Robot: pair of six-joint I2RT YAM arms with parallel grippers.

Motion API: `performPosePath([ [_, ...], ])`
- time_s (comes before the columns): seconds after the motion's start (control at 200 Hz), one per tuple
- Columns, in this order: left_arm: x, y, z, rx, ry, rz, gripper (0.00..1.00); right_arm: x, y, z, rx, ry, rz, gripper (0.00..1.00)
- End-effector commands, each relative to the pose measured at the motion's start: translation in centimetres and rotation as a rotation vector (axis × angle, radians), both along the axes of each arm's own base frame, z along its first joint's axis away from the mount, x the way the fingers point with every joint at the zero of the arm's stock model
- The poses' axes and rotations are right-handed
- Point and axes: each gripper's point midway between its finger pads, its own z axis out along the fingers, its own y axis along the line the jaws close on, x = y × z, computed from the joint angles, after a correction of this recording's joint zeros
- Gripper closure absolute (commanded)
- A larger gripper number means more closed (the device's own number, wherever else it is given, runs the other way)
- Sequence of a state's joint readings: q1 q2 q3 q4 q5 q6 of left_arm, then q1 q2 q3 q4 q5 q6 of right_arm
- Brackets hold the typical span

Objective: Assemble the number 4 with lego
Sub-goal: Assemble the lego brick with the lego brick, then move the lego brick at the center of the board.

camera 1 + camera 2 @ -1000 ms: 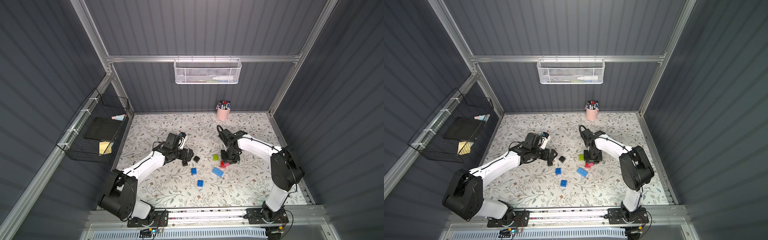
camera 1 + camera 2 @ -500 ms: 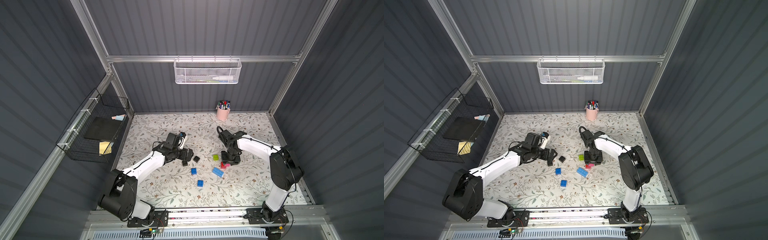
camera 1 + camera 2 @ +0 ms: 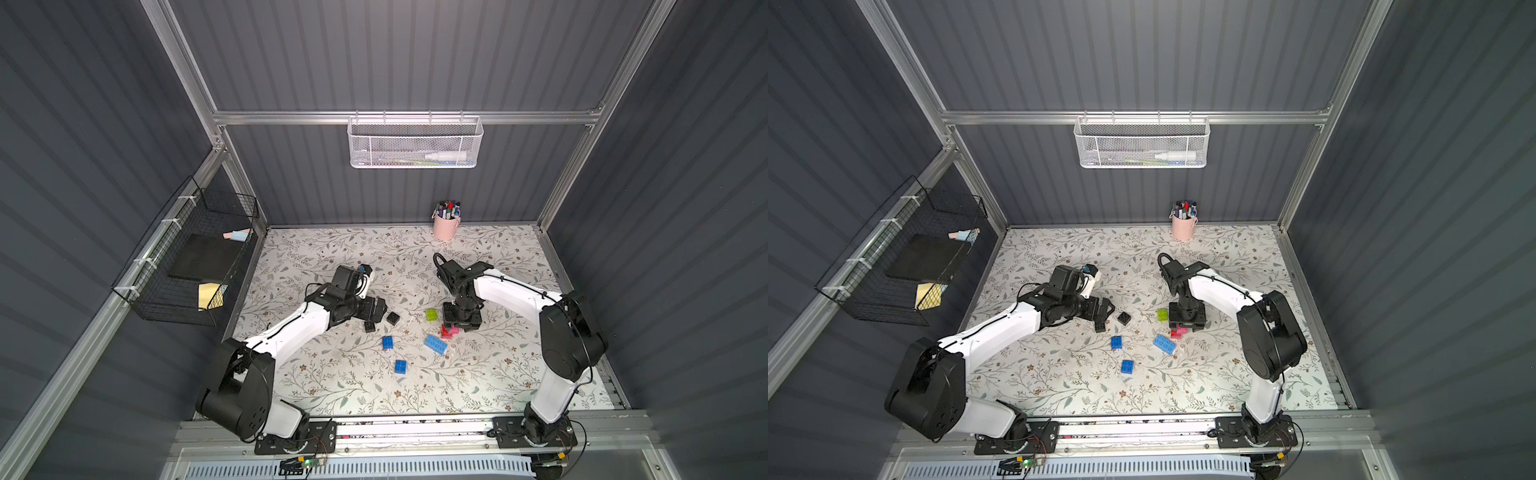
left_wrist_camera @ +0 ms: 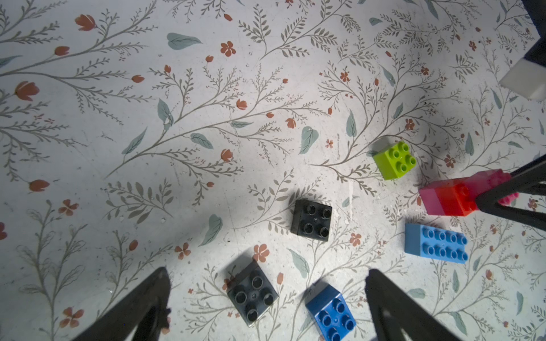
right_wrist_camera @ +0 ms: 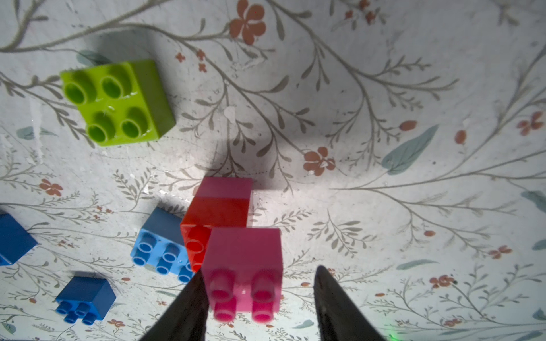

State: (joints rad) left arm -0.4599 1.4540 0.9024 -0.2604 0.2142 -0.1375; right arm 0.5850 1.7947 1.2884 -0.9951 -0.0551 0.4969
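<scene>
Right now the right hand [image 5: 260,270] straddles the near pink brick [image 5: 243,257] with jaws parted: one finger [image 5: 192,301] sits at its side, the other stands clear, so released, no grip. That brick is joined to a red brick [image 5: 217,215], with another pink brick [image 5: 224,187] under the red; the three stand on the surface [image 5: 384,88] as one stack, just beside the light blue brick [image 5: 161,245]. Apart from them the green brick [image 5: 118,100] sits studs up. The left hand [image 4: 266,273] is wide open, holding nothing; in its wrist view a black brick [image 4: 252,295] and a dark blue brick [image 4: 331,310] show between its fingers, a second black brick [image 4: 311,220] just beyond. In a top view another dark blue brick [image 3: 400,366] lies nearer the robot's base. Only those three are joined; the rest lie loose. A marker cup [image 3: 445,226] stands at the back.
</scene>
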Motion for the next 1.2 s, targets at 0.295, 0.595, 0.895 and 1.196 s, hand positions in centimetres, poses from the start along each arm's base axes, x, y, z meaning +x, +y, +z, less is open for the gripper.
performPosePath([
  [0.295,-1.6,-4.2,1.3,0.078,-0.047,-0.212,0.01,0.5,-0.3,4.5,0.023,-0.104,-0.012,0.36],
  [0.595,-8.8,-12.0,-2.5,0.228,0.111,-0.676,0.03,-1.3,-3.4,6.1,0.017,-0.161,-0.075,0.34],
  [0.895,-10.3,-14.4,-3.0,0.221,0.115,-0.695,0.01,-1.9,-6.5,7.4,0.038,-0.199,-0.158,0.29],
  [1.196,-9.8,-17.7,-3.0,0.271,0.035,-0.593,0.01,-1.2,-8.1,9.0,0.082,-0.231,-0.238,0.21],
])
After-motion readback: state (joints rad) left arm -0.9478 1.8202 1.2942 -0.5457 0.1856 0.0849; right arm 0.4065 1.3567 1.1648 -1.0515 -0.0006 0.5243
